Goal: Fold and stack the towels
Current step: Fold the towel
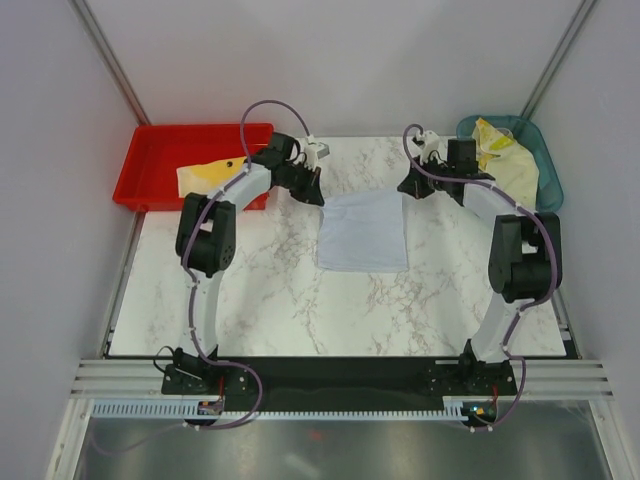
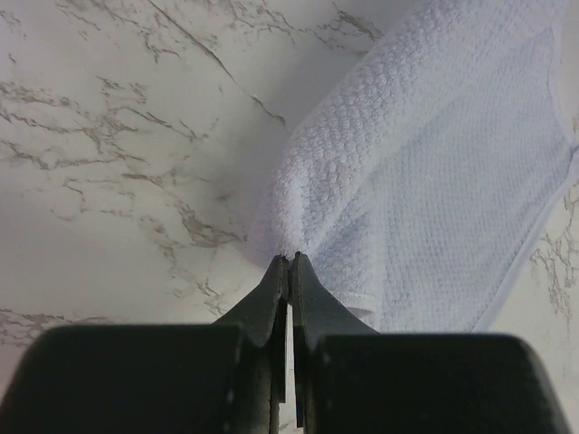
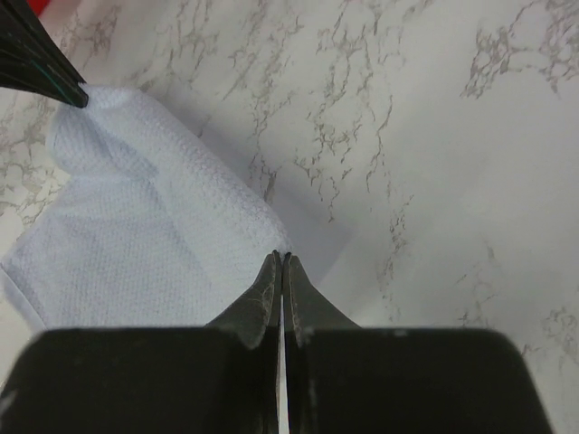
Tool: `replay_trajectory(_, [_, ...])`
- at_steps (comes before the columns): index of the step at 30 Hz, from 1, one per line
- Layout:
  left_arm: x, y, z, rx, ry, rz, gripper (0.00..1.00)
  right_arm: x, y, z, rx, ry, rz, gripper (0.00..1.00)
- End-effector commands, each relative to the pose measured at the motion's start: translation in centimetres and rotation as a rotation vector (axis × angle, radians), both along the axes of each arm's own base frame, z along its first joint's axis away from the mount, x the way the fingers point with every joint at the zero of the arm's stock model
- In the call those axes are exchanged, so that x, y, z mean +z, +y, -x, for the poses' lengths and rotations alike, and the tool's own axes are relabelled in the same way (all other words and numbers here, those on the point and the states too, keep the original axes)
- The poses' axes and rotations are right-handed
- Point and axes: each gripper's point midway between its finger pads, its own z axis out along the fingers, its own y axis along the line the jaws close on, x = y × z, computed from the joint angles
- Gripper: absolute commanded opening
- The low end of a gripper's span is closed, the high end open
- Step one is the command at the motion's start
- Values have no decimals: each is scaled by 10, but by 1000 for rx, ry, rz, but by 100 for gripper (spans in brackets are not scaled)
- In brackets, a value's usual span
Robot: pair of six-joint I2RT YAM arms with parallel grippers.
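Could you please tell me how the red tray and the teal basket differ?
The red tray sits far left, the teal basket far right. The tray holds a flat cream-yellow towel; the basket holds crumpled yellow towels. Both hold towels.

Soft, even overhead light is washing the marble table (image 1: pixel 260 300) brightly; the lavender towel (image 2: pixel 434 181) is casting a faint grey shadow in both wrist views, where the black fingers (image 2: pixel 265 303) are blurring out of focus close to the lens
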Motion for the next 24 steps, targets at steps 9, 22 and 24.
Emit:
replay_trajectory(9, [71, -7, 8, -22, -255, 16, 2, 33, -4, 19, -42, -187, 41, 0])
replay_trajectory(22, [81, -2, 20, 94, -386, -73, 2, 53, -21, 27, -153, -324, 72, 0])
replay_trajectory(24, [82, -4, 18, 110, -400, -73, 2, 53, -18, 27, -145, -318, 52, 0])
